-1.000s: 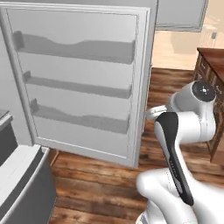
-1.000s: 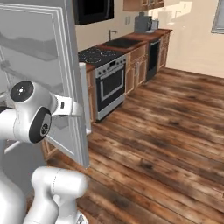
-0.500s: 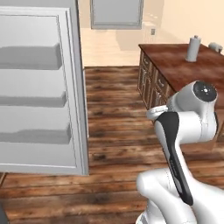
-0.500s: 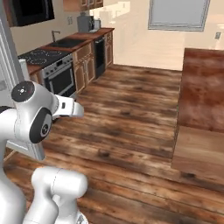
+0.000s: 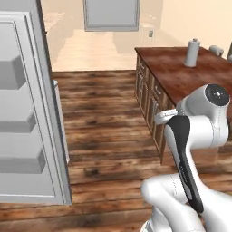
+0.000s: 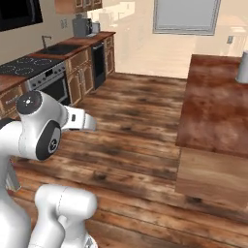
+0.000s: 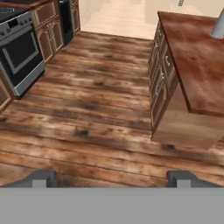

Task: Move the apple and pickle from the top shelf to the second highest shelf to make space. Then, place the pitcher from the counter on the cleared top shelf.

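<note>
My gripper [image 7: 113, 178] is open, its two dark fingertips [image 7: 41, 177] set wide apart with nothing between them, held above bare wooden floor. The counter [image 5: 181, 68] is a dark red-brown island to my right, also seen in the right base view [image 6: 213, 106] and in the hand view [image 7: 192, 65]. On its far end stands a tall light grey bottle-like thing [image 5: 192, 52], with a smaller grey thing [image 5: 217, 49] beside it that is too small to make out. The apple, the pickle, the pitcher and both fridge shelves are out of view.
The open grey fridge door [image 5: 27, 136] with its door bins stands close at the left. A stove [image 6: 43, 72] and brown cabinets run along the far left wall. Wooden floor [image 7: 96, 100] lies between the stove side and the island.
The whole picture has swung right: the base turned from the fridge door towards the island counter. The gripper stays open and empty.
</note>
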Motion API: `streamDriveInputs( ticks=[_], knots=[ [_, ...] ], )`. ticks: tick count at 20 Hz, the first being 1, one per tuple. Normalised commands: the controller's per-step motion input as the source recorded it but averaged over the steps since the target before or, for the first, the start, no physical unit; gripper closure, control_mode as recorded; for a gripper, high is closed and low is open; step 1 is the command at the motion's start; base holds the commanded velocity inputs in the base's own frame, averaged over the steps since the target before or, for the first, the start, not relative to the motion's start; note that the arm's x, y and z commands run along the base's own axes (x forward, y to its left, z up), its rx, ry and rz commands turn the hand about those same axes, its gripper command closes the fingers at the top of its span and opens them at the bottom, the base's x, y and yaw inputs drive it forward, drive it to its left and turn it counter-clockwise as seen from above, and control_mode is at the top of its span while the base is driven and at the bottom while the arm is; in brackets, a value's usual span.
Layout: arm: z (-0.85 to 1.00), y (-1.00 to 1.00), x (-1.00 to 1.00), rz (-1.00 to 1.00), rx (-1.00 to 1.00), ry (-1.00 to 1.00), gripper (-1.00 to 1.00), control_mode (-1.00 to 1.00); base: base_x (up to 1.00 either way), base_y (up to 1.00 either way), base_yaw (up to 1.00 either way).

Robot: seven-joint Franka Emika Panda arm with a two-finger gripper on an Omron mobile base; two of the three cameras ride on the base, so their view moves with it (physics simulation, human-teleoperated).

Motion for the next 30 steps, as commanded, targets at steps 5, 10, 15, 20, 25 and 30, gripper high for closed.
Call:
streamDriveInputs(
  ticks=[5,10,15,20,25,30],
  knots=[
    [0.00,0.00,0.00,0.00,0.00,0.00,-1.00,1.00,0.91,-0.06,0.21],
    [0.00,0.00,0.00,0.00,0.00,0.00,-1.00,1.00,0.92,-0.08,0.31],
    [0.00,0.00,0.00,0.00,0.00,0.00,-1.00,1.00,0.74,0.00,0.40],
    [0.00,0.00,0.00,0.00,0.00,0.00,-1.00,1.00,0.67,0.11,0.43],
    [0.00,0.00,0.00,0.00,0.00,0.00,-1.00,1.00,0.62,0.19,0.42],
    [0.00,0.00,0.00,0.00,0.00,0.00,-1.00,1.00,0.68,0.15,0.40]
  ],
)
